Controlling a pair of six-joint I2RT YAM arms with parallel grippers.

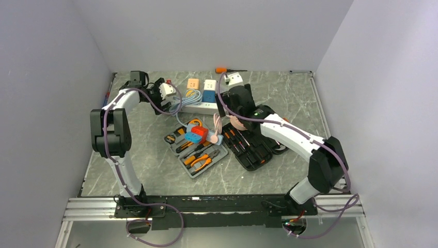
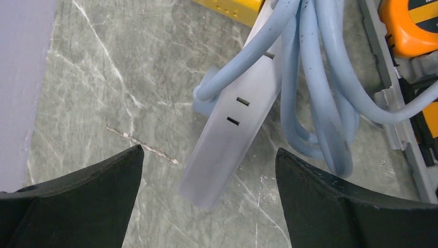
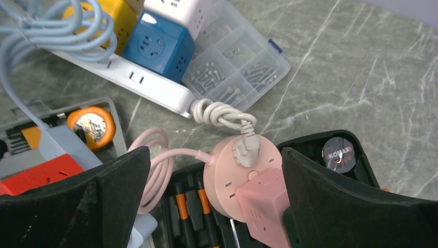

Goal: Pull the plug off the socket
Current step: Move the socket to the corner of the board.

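Note:
The long white power strip [image 3: 129,77] lies at the table's back centre [image 1: 199,107], with a blue cube adapter [image 3: 160,49] on it. Its knotted white cord ends in a white plug [image 3: 247,147], which is pushed into a round pink socket disc [image 3: 227,175]. My right gripper [image 3: 215,152] is open and hovers over the disc [image 1: 233,114], with plug and disc between the fingers. A pink cube adapter [image 3: 263,206] on the disc sits against the right finger. My left gripper [image 2: 209,152] is open above the end of the long white power strip [image 2: 227,139], at the back left [image 1: 166,101].
A clear screw box [image 3: 237,62] lies beside the white strip. An open grey pliers case [image 1: 199,155] and a black screwdriver case [image 1: 253,147] fill the middle. A coiled light-blue cord [image 2: 315,103], a pink cord [image 3: 160,170] and an orange tape measure [image 3: 91,124] lie nearby. Walls enclose three sides.

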